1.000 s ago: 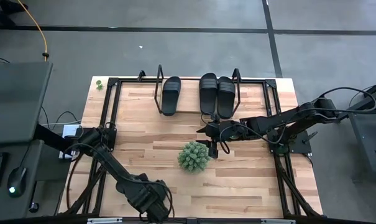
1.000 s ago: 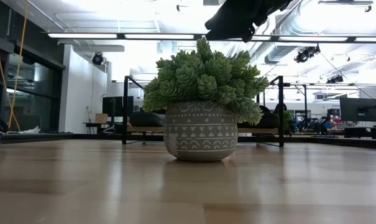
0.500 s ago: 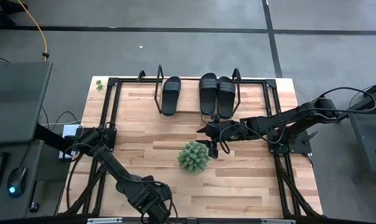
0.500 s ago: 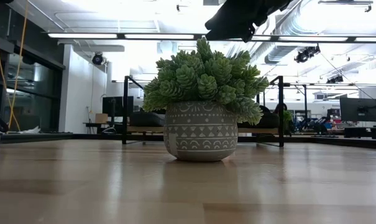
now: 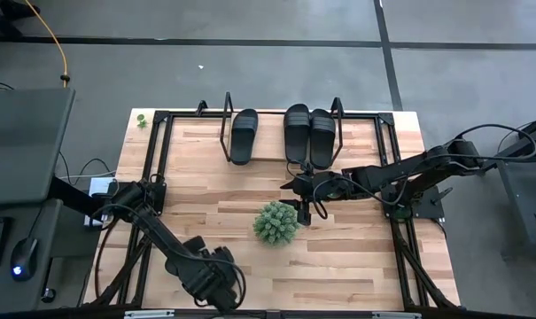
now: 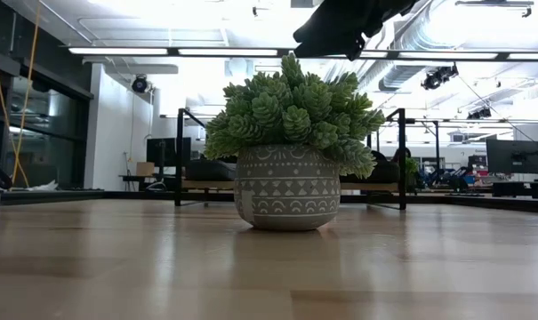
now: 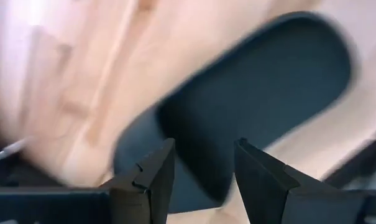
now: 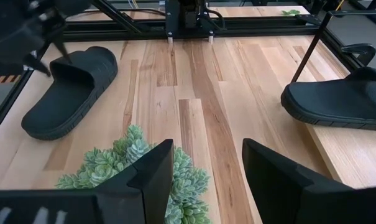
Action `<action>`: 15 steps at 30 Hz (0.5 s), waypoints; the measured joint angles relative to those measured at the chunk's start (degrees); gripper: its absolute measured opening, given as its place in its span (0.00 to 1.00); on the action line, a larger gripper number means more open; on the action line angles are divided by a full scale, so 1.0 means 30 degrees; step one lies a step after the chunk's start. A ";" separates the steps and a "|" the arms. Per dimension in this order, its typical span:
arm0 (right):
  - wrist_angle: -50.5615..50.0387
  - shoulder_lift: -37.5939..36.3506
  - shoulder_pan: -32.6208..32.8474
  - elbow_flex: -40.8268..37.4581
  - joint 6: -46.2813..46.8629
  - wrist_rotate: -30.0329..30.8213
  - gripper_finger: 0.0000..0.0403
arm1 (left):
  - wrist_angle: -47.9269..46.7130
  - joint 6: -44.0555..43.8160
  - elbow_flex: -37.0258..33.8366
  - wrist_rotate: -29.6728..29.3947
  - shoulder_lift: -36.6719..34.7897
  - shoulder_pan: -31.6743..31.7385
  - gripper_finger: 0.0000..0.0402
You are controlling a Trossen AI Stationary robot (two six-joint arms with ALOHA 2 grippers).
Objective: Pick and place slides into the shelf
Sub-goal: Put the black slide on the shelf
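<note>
Three black slides (image 5: 297, 133) lie side by side on the shelf (image 5: 276, 159) at the table's far edge, soles flat on its plank. The fourth slide (image 8: 69, 90) lies flat on the tabletop near the near-left corner. My left gripper (image 5: 210, 276) hangs over that slide (image 7: 256, 93), open, with its fingers (image 7: 156, 174) above the slide's dark top; in the high view the gripper hides it. My right gripper (image 5: 301, 211) is open and waits above the green plant (image 8: 144, 168).
The potted plant (image 5: 275, 222) stands mid-table in a patterned pot (image 6: 286, 188), in front of the shelf. Black hoop end frames (image 5: 225, 128) bound the shelf, with a free gap on the plank between the single slide (image 5: 244, 135) and the pair.
My left gripper has shifted a little toward the table's left and far side over the fourth slide, and it stays open. My right arm and the plant have kept still.
</note>
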 joint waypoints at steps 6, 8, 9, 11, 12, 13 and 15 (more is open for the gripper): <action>0.0003 0.0000 -0.0002 0.0000 0.0000 0.0000 0.46 | -0.0820 -0.0014 0.0000 -0.0044 0.0000 0.0000 0.37; 0.0003 0.0000 -0.0005 0.0000 0.0000 0.0000 0.46 | -0.0712 -0.0002 0.0000 -0.0044 0.0000 0.0000 0.37; 0.0003 0.0000 0.0002 0.0000 0.0000 0.0000 0.46 | -0.0638 0.0039 0.0000 -0.0044 0.0000 0.0000 0.37; 0.0003 0.0000 0.0003 0.0000 0.0000 0.0000 0.46 | -0.0585 0.0150 0.0000 -0.0044 0.0000 0.0000 0.37; -0.0004 0.0000 -0.0005 0.0000 0.0000 0.0000 0.46 | -0.0538 0.0296 0.0000 -0.0044 0.0000 0.0000 0.37; 0.0003 0.0000 -0.0005 0.0000 0.0000 0.0000 0.46 | -0.0511 0.0582 0.0000 -0.0043 0.0000 0.0000 0.37; 0.0003 0.0000 0.0000 0.0000 0.0000 0.0002 0.46 | -0.0504 0.1096 0.0000 0.0047 -0.0006 0.0007 0.37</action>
